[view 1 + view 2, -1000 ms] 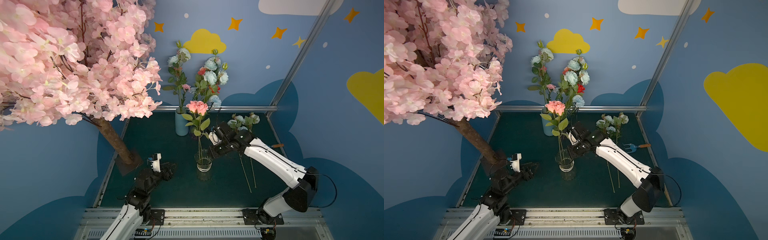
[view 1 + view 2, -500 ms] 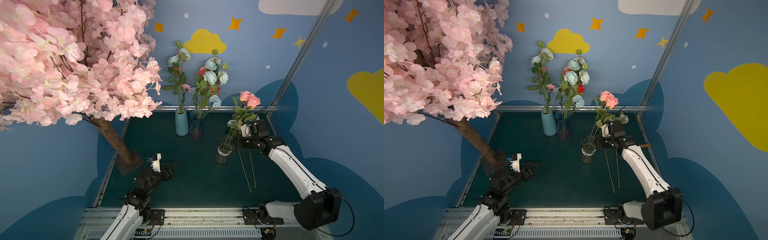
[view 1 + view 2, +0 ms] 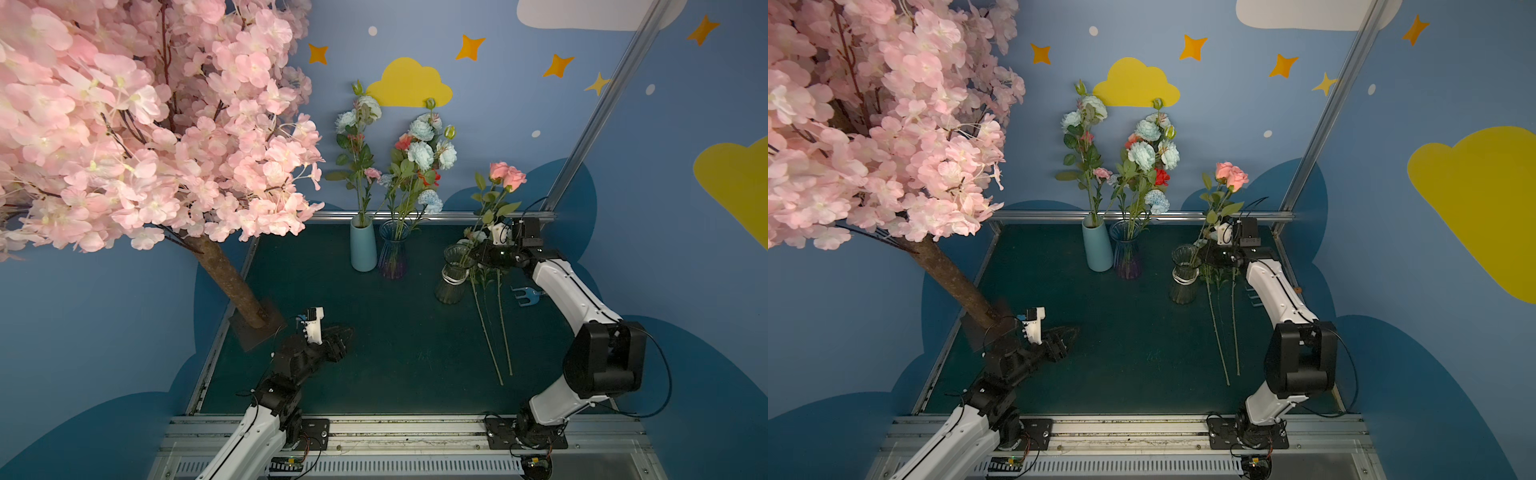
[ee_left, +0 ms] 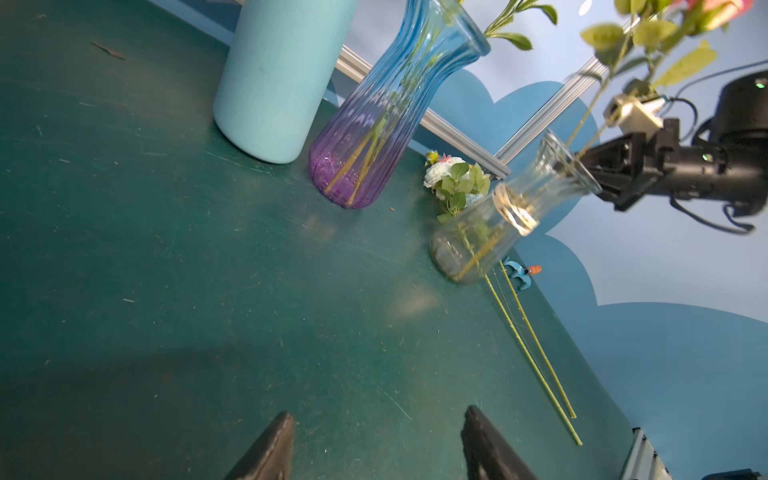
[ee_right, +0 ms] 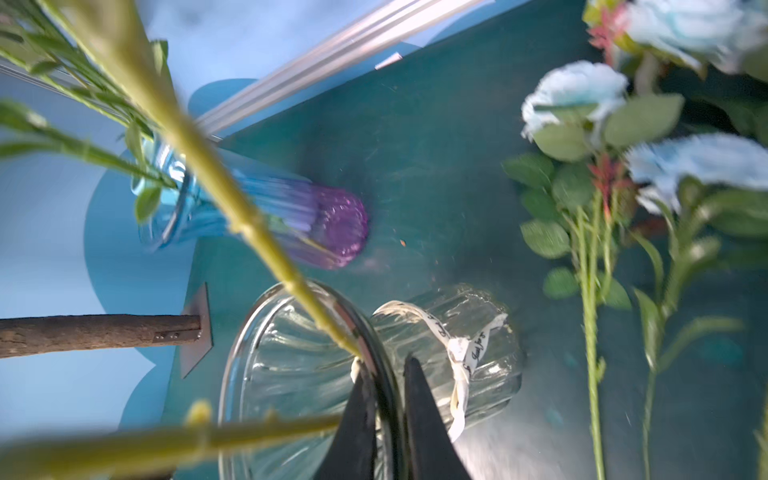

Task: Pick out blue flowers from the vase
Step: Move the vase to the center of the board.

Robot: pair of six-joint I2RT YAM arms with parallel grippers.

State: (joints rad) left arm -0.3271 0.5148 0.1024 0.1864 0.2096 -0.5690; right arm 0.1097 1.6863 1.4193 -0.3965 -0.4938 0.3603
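Both top views: three vases, a pale blue ceramic vase, a blue-purple ribbed glass vase and a clear ribbed glass vase. Two long-stemmed blue flowers lie on the green bench just beside the clear one.
Left wrist: left end effector released, empty.
Right wrist: right end effector clenched on the clear vase's rim.

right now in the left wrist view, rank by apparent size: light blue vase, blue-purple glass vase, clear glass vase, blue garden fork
1-2. light blue vase and blue-purple glass vase: alike, first cropped, so unranked
3. clear glass vase
4. blue garden fork
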